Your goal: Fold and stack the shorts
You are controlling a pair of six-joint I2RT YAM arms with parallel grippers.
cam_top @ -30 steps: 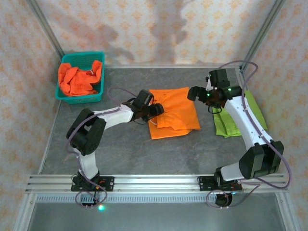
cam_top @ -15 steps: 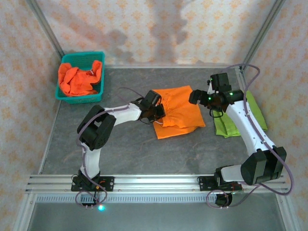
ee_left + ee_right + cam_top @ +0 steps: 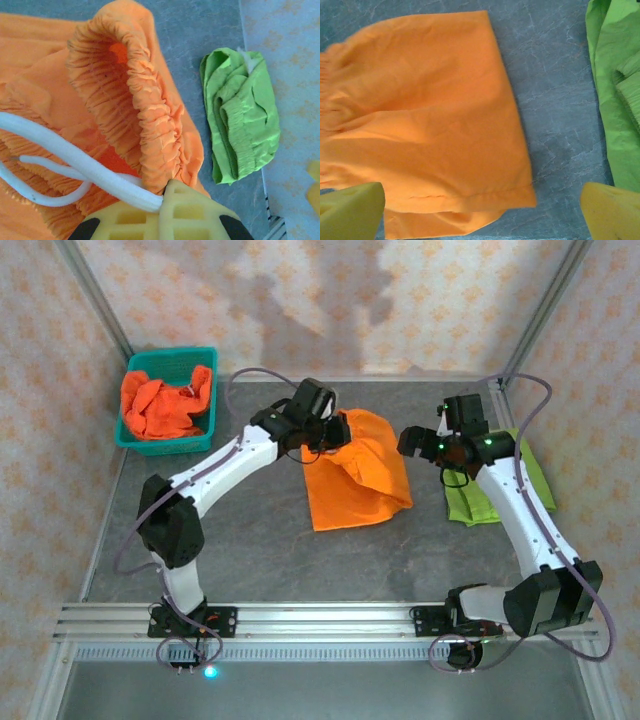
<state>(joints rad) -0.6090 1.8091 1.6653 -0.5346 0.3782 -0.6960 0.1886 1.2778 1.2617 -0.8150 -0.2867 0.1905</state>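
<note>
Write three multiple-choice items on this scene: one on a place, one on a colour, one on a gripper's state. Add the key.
1. Where do the green shorts lie?
A. in the basket
B. on the table, at its right side
C. hung on the back wall

2. What colour is the drawstring of the orange shorts?
A. white
B. black
C. orange

3. How is the left gripper?
A. open over bare table
B. shut on the orange shorts
C. shut on the green shorts

Key:
1 B, they lie on the table to the right of the orange shorts.
2 A, the left wrist view shows a white cord across the waistband.
3 B, the orange waistband is bunched at its fingers.
</note>
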